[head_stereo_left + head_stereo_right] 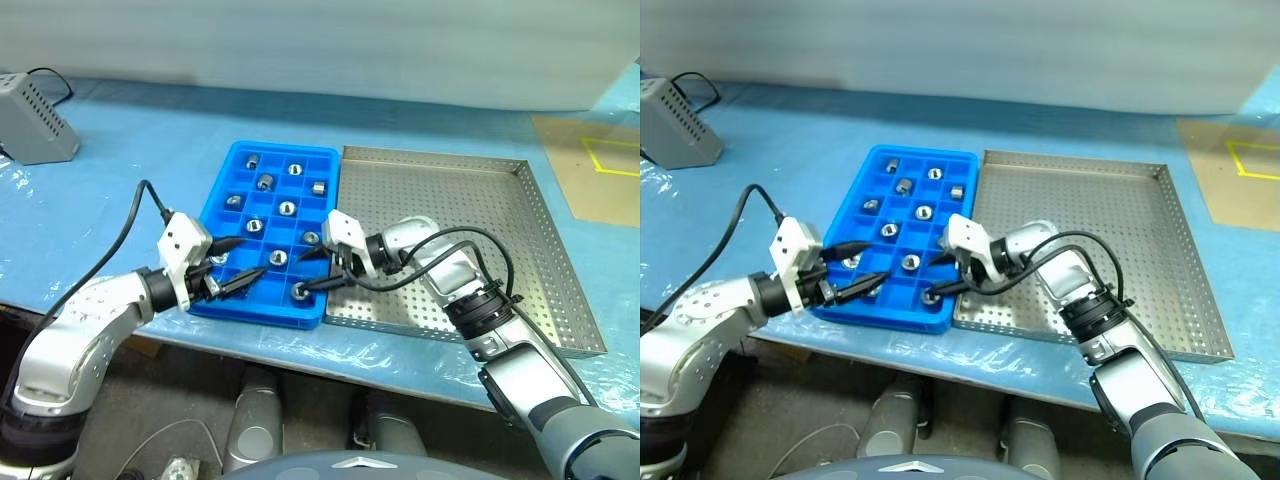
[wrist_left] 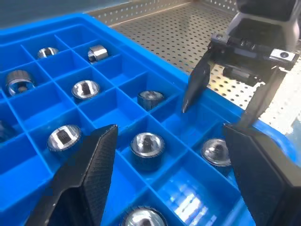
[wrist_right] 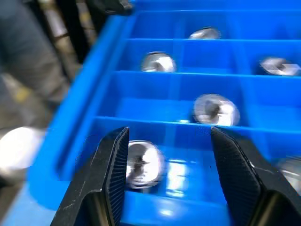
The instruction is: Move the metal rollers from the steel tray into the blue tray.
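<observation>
At lower centre, the right gripper (image 1: 316, 271) stood open and empty over the blue tray's (image 1: 222, 184) near corner, a roller (image 1: 300, 292) loose in the cell below; lifting carelessly could snag the rim. Left of it the left gripper (image 1: 232, 268) hung open, empty, close enough to collide. Further up, the other rollers (image 1: 265, 182) filled cells, and the steel tray (image 1: 560, 272) at right looked emptied.

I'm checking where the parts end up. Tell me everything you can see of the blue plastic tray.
The bright blue rectangular plastic tray is a glossy moulded grid of small square compartments with thin walls. It lies flat on the light blue table cover, its long side right against the grey perforated steel tray. About a dozen compartments each hold one shiny silver metal roller; the rest are empty. The left gripper and right gripper reach over its near end, jaws open.
</observation>
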